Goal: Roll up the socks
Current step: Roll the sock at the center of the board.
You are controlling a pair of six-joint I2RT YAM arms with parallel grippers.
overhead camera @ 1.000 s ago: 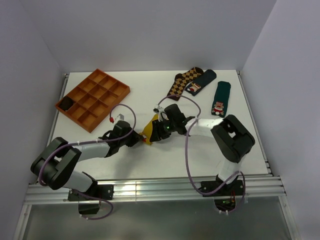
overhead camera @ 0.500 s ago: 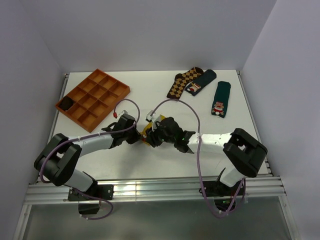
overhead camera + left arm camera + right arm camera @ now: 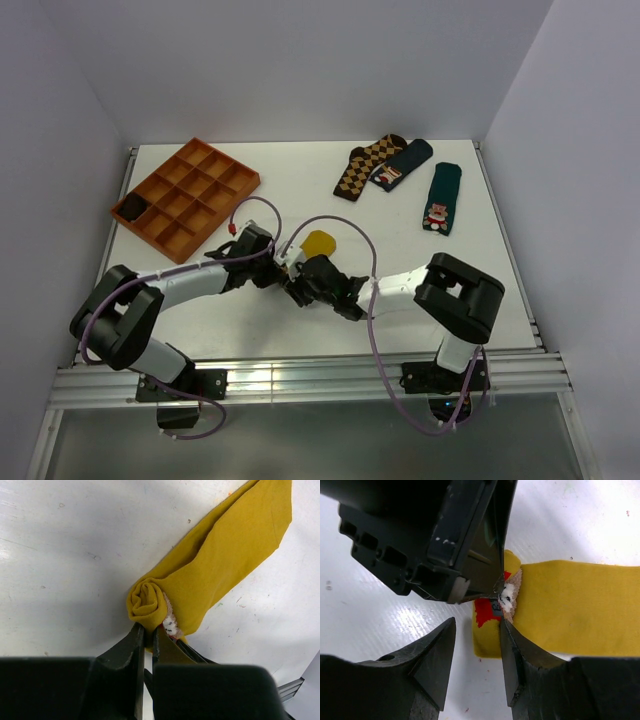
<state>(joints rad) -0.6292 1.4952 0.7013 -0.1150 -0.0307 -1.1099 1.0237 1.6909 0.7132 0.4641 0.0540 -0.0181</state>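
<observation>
**Mustard sock part-rolled, held at the roll by the left arm**

Top view: we find the mustard sock [image 3: 318, 243] near the middle of the tabletop [image 3: 300, 180], its flat end pointing to 1 o'clock. The left fingers [image 3: 277, 271] and right fingers [image 3: 298, 287] meet at its near end. An orange tray [image 3: 190, 190] sits at 10 o'clock. An argyle sock [image 3: 362, 166] and two green socks [image 3: 443, 198] lie at 1 o'clock.

Left wrist view: the left fingers are closed, pinching the rolled toe end. The flat remainder runs off to 1 o'clock.

Right wrist view: the right fingers stand apart with the roll's end between them, not clamped. The red-and-white print [image 3: 487, 612] shows on the roll.
</observation>
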